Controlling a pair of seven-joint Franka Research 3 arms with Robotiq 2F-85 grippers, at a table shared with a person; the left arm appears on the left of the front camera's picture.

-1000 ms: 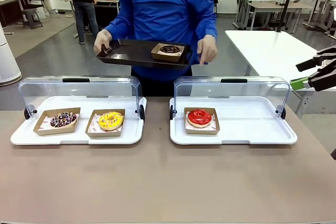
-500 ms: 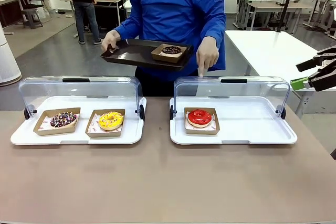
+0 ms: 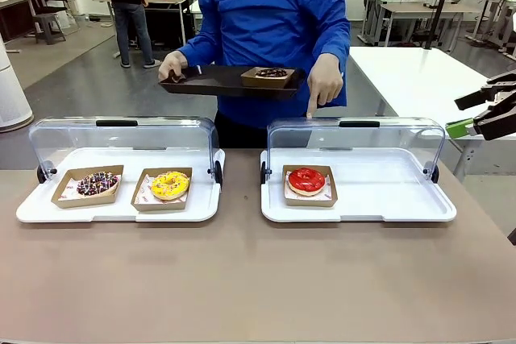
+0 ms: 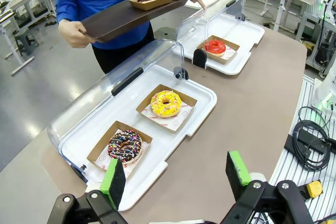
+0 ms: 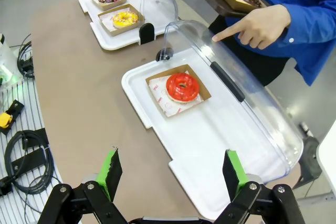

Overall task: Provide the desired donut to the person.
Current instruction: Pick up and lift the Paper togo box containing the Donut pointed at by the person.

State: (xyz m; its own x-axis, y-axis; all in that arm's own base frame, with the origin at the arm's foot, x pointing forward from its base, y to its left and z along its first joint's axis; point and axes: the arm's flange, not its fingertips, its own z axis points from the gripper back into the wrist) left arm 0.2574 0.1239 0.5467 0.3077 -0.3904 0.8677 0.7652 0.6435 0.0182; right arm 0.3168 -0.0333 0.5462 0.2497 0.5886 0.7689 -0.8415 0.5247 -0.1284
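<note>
Wanted, going by the pointing finger: the red donut [image 3: 306, 180]. Lies flat, hole up, in a shallow cardboard tray [image 3: 310, 201] at the left end of the right white case [image 3: 387, 199], under the raised clear lid [image 3: 355, 142]. Round, so no long axis to speak of. Sits in a nearly square tray, squared up with the case edges. Glossy red icing on top, pale dough at the rim, white paper with red print beneath.

Pointed at from above by the person's hand [image 3: 325, 78] in a blue sleeve, index finger down at the top edge of the lid, just behind the donut. Held in the other hand [image 3: 171, 66]: a dark tray [image 3: 218, 82] carrying a chocolate donut [image 3: 272, 72] in its own cardboard tray.

In the left case [image 3: 121, 209]: a yellow donut [image 3: 169, 184] and a dark sprinkled donut [image 3: 97, 183], side by side.

Right pincer [image 5: 170, 174] spread wide, gripping nothing, off the right end of the right case, well apart from the red donut. Left pincer [image 4: 176, 174] likewise wide and empty, off the left end of the left case, above the brown worktop [image 3: 242, 279].

Against a second ago: dark tray lifted and levelled, now seen almost edge-on; pointing hand gone from beside that tray down to the lid. Donuts in both cases unmoved.
</note>
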